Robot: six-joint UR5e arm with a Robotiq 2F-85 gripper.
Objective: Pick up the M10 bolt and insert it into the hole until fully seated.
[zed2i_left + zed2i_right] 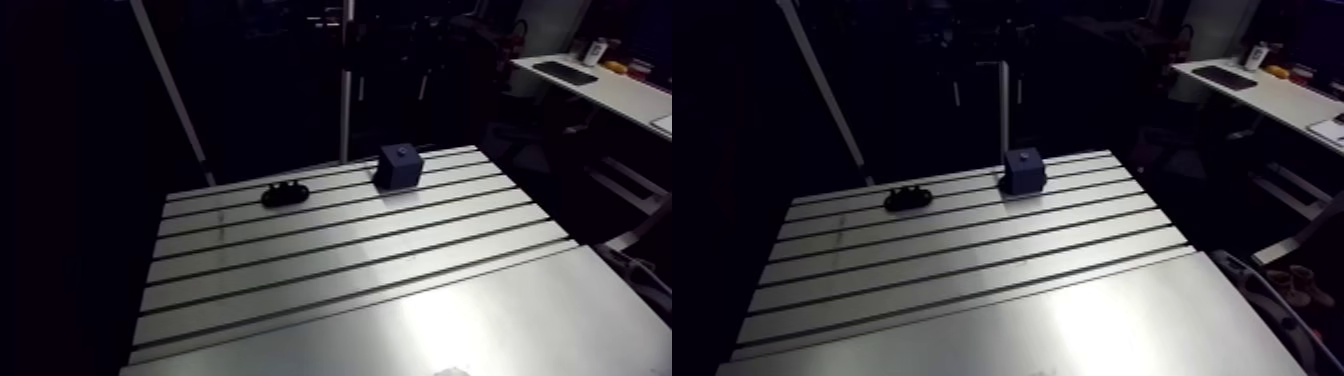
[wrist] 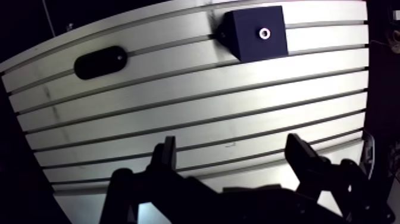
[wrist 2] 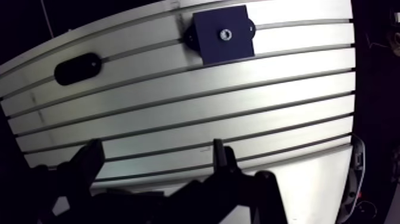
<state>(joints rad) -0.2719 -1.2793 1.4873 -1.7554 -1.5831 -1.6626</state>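
our gripper (image 2: 232, 146) hangs over the table (image 2: 178, 113), fingers wide apart, nothing between them. we judge the step in hand to be the retreat from the bolt. to do it well, we should keep both fingers open, go straight up and leave the bolt untouched, so it stays in the hole (image 2: 264, 33). the holder lies well ahead of the gripper, apart from the block (image 2: 256, 33). it is a low black oval with small bumps on top. the bolt itself is in the top of the block.
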